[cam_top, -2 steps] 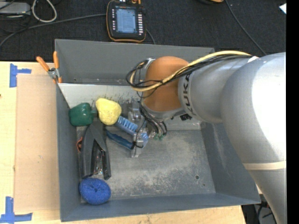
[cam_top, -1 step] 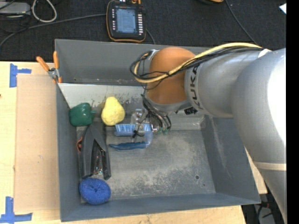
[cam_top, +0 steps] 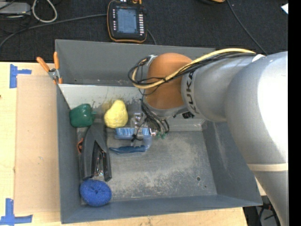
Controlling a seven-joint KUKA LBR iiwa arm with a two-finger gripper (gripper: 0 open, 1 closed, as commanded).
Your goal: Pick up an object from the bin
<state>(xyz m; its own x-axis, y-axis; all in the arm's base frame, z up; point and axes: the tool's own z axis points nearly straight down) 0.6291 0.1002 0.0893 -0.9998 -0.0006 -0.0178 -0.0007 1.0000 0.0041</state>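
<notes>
My gripper (cam_top: 139, 128) reaches down in the back middle of the bin, its metal fingers right at a clear blue plastic thing (cam_top: 128, 141) that lies on the floor. One fingertip touches the top of that blue thing. A yellow pear-shaped thing (cam_top: 116, 114) sits just to the left of the gripper. Whether the fingers are round the blue thing I cannot make out.
A green rounded block (cam_top: 81, 115) lies in the back left corner. A black stapler (cam_top: 96, 157) runs along the left wall, and a blue ball (cam_top: 95, 192) sits in the front left corner. The arm with its orange cover covers the back right.
</notes>
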